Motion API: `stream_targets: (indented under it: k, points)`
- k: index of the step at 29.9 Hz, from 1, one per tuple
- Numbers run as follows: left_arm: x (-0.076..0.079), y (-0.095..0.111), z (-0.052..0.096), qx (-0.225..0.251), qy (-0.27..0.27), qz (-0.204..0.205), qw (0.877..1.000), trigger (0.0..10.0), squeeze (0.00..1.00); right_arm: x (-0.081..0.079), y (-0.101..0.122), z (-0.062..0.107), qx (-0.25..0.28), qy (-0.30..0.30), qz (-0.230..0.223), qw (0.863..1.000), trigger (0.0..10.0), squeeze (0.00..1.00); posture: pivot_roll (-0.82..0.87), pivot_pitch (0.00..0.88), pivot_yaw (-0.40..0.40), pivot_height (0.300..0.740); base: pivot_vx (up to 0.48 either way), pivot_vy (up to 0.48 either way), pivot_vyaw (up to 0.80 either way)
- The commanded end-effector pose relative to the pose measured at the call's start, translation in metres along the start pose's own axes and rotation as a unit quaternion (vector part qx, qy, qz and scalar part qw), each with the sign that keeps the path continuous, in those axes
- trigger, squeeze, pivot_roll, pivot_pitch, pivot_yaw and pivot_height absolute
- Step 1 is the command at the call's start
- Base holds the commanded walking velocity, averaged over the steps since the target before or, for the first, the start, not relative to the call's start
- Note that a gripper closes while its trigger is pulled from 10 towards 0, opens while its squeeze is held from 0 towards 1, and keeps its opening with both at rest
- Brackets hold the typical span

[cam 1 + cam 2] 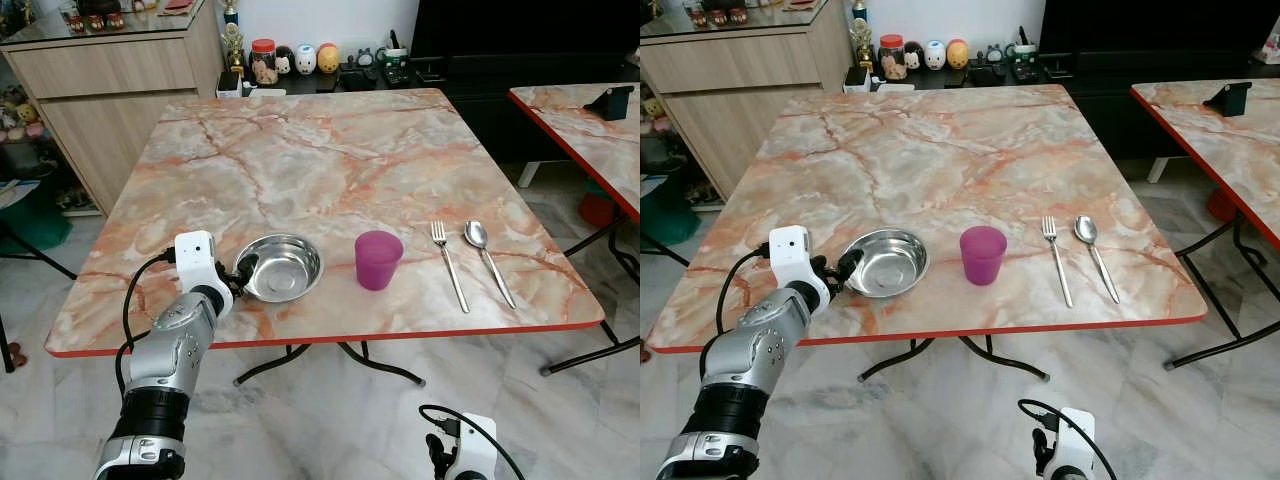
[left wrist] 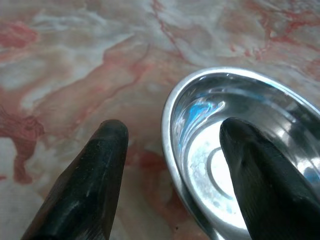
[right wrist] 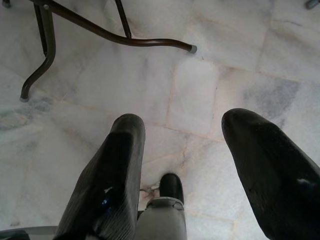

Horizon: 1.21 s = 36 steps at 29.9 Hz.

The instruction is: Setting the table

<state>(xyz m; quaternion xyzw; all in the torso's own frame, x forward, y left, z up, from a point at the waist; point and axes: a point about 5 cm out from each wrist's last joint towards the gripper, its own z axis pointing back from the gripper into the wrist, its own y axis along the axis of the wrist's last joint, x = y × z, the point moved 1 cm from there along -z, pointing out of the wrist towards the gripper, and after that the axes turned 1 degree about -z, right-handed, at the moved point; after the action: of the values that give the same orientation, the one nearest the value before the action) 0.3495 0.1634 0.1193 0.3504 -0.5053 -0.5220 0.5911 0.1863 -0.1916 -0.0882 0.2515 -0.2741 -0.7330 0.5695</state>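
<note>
A shiny steel bowl (image 1: 283,266) sits near the front edge of the marble-patterned table (image 1: 330,150), left of centre. My left gripper (image 1: 240,278) is open at the bowl's left rim. In the left wrist view one finger (image 2: 95,175) rests outside the rim and the other finger (image 2: 260,170) lies inside the bowl (image 2: 210,170). Right of the bowl stands a purple cup (image 1: 378,259), then a fork (image 1: 449,265) and a spoon (image 1: 488,258) lying side by side. My right gripper (image 3: 190,125) hangs open low over the floor.
A second marble table (image 1: 585,130) stands to the right with a narrow gap between the two. A wooden cabinet (image 1: 110,90) is at the back left, and jars and figurines (image 1: 300,58) line the far side. Curved black table legs (image 3: 115,37) rest on the tiled floor.
</note>
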Motion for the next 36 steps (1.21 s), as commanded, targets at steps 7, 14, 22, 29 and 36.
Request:
stream_targets:
  k: [7,14,22,29,36]
  points:
    - [-0.0013,0.0052,-0.0026,-0.002,0.003,-0.01,1.0,10.0,0.0,-0.0002,-0.0073,0.0021,-0.01,-0.001,-0.004,1.0,10.0,0.0,0.05,0.0,0.017,0.724,0.0,0.0,0.0]
    - [0.0005,0.0045,-0.0033,-0.013,-0.002,-0.024,1.0,10.0,0.0,-0.0016,-0.0085,0.0023,-0.013,0.0,-0.004,1.0,10.0,0.0,0.05,0.0,0.017,0.724,0.0,0.0,0.0]
    - [0.0011,0.0075,-0.0031,-0.008,0.002,-0.049,0.999,10.0,0.0,0.0003,-0.0101,0.0026,-0.018,0.0,-0.005,1.0,10.0,0.0,0.06,0.0,0.017,0.724,0.0,0.0,0.0]
    - [0.004,0.0052,-0.004,-0.013,0.004,-0.05,0.999,10.0,0.0,0.0028,-0.0094,0.0023,-0.022,-0.001,-0.004,1.0,10.0,0.0,0.06,0.0,0.016,0.724,0.0,0.0,0.0]
    - [0.0052,0.002,-0.0044,-0.023,0.002,-0.051,0.998,0.0,0.0,0.0023,-0.0106,0.0025,-0.026,0.001,-0.003,1.0,10.0,0.0,0.06,0.0,0.015,0.724,0.0,0.0,0.0]
